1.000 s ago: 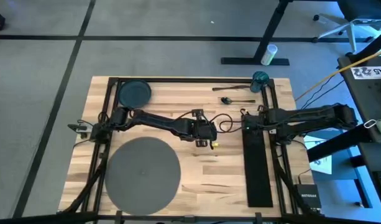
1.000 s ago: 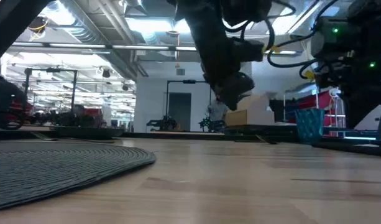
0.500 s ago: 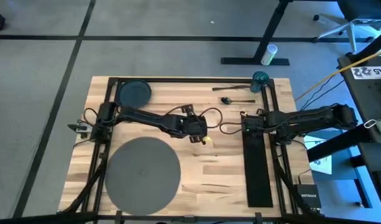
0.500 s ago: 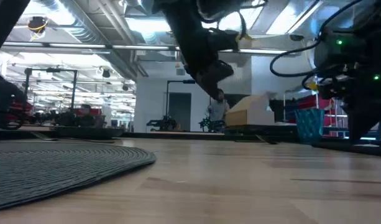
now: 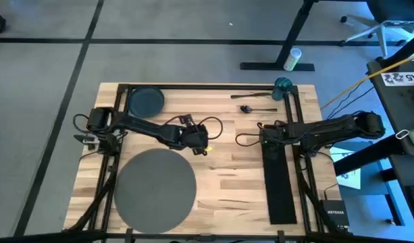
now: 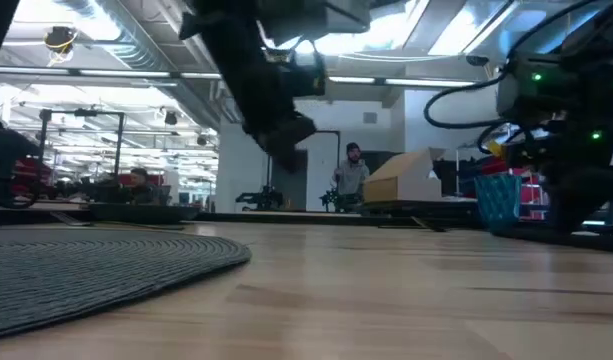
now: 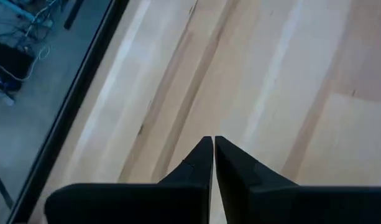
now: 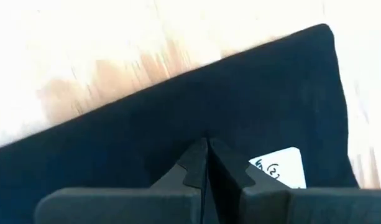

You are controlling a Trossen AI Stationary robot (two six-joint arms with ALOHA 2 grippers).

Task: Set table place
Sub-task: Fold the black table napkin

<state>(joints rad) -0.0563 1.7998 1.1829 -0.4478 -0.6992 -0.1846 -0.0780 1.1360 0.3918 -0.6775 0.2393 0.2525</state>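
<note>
The round dark-grey placemat (image 5: pixel 154 187) lies flat on the near left of the wooden table (image 5: pixel 227 182). A dark round plate (image 5: pixel 146 101) sits at the far left corner. My left gripper (image 5: pixel 201 144) is shut and raised over bare wood just beyond the placemat; the left wrist view shows only planks under its tips (image 7: pixel 213 140). My right gripper (image 5: pixel 264 137) is shut over the far end of the long black napkin (image 5: pixel 281 182), which lies along the right side and carries a white label (image 8: pixel 280 165). My right gripper points down at the black napkin's far end (image 8: pixel 178 118) with its fingers shut. Whether the tips touch the cloth I cannot tell. The napkin lies flat on the table.
A spoon (image 5: pixel 254 108) and another dark utensil (image 5: pixel 250 95) lie at the far middle, next to a teal cup (image 5: pixel 282 88) at the far right corner. Black frame rails (image 5: pixel 119 101) run along the table's edges. Bare wood lies between placemat and napkin.
My left gripper has travelled toward the table's left edge, staying raised above the wood and shut.
</note>
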